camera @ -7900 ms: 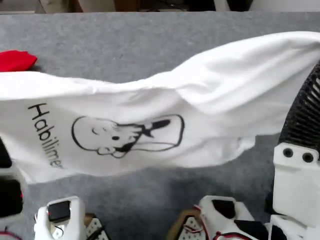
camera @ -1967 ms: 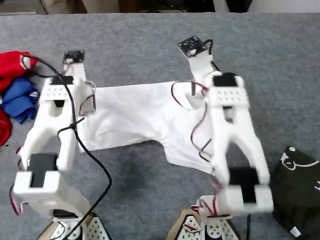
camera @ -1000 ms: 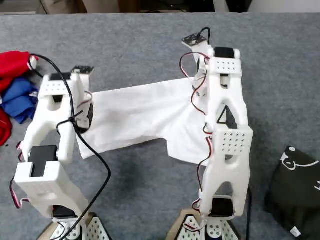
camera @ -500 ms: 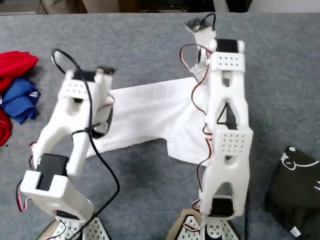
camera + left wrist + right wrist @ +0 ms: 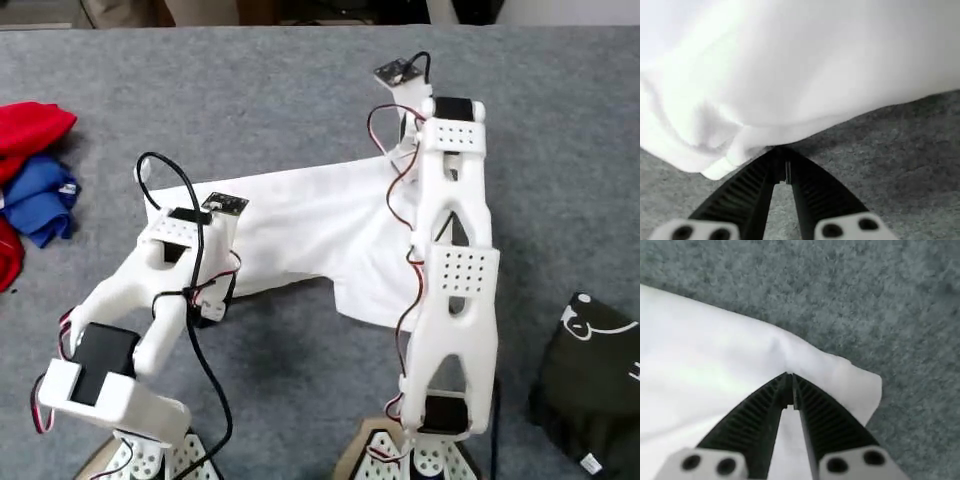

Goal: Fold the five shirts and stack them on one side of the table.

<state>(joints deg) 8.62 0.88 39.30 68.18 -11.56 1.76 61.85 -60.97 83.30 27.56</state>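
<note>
- Just ahead of your left tool [image 5: 785, 167], the near edge of the white shirt [image 5: 790, 65] bunches over the tips. The tool is clenched and seems to pinch that hem.
- Your right tool [image 5: 789, 390] is clenched too, its tips on a corner of the shirt, where the fabric puckers.
- The shirt lies spread on the desk [image 5: 250, 90], its long axis running roughly from one tool to the other, so each arm is nearest its own end.
- Outward of the left tool lie a red shirt [image 5: 30, 125] and a blue shirt [image 5: 35, 195]. A black shirt [image 5: 590, 385] lies outward of the right.
</note>
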